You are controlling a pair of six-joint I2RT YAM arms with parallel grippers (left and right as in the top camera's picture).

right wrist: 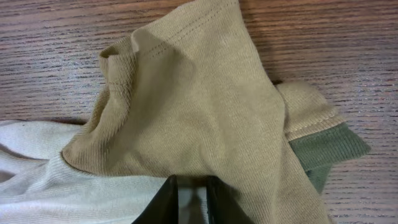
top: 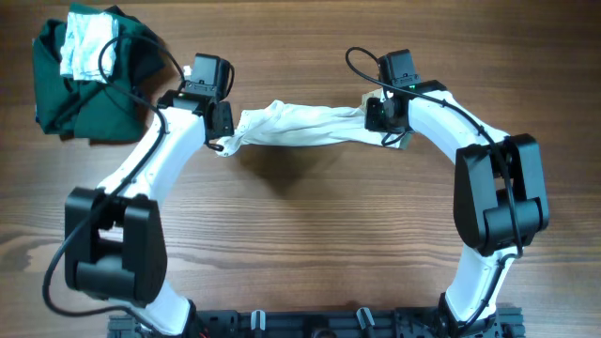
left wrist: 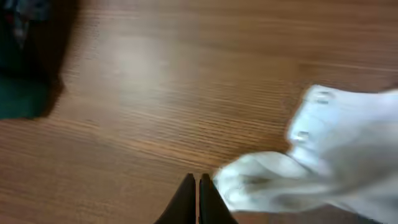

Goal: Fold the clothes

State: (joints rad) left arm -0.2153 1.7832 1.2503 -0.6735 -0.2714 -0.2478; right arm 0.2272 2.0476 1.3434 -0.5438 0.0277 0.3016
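Jaws at the right end pinch clothes [top: 300, 125].

The left arm [top: 155, 160] and the right arm [top: 437, 113] share one build: smooth white shells on the long links, broken by bulky matte black joint housings [top: 498, 192]. A thin black cable [top: 56, 268] loops beside the left arm. Another cable [top: 360, 68] curls by the right wrist's black module, where a small green light [top: 410, 86] glows. The left tool [left wrist: 196, 190] and right tool [right wrist: 191, 186] end in slim, dark, tapering fingers.
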